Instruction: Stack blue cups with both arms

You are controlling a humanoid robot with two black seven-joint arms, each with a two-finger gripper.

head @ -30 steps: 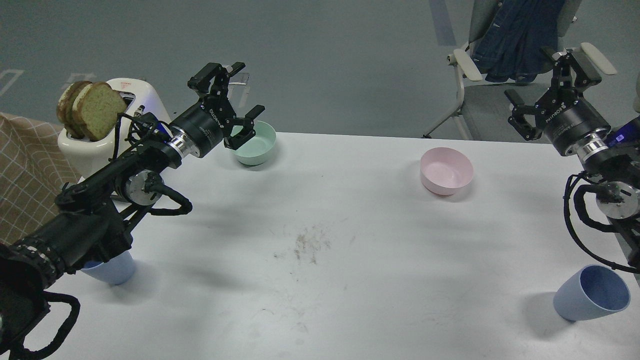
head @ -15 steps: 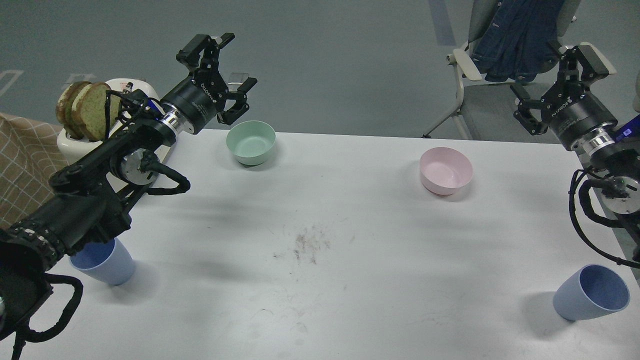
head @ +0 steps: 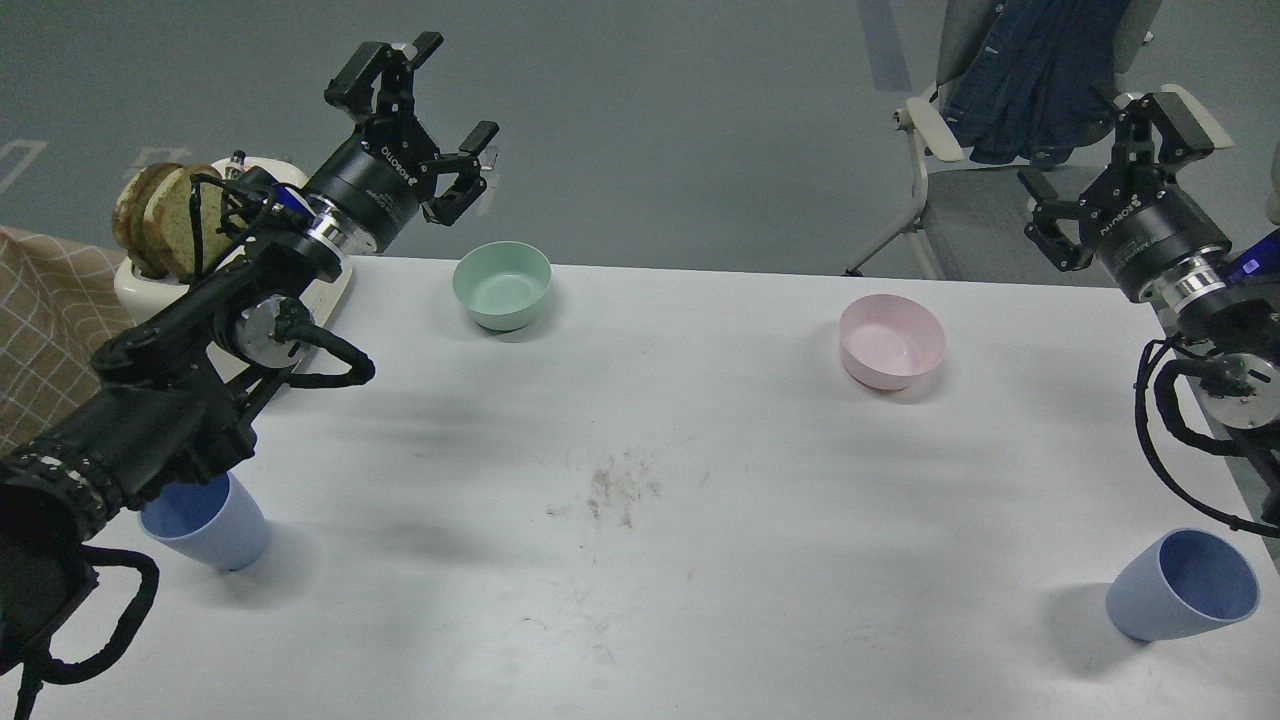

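While both black jointed arms reach upward past the far edge of the white surface (head: 640, 600), neither tool holds anything. Left of the mint-green round plastic bowl (head: 501, 285), the left arm slants up over a white toaster (head: 150, 285) with two bread slices (head: 150, 225); its left tool (head: 425, 105) is raised, fingers spread wide. Well left and nearer than that bowl stands one periwinkle-blue tapered plastic cup (head: 215, 525), partly behind the arm. Right of the green bowl sits one pink round bowl (head: 892, 341). Farther right, the right tool (head: 1120, 155) is lifted with fingers wide. A second blue cup (head: 1183, 585) stands tilted, far right and nearer. Two cups, two bowls.
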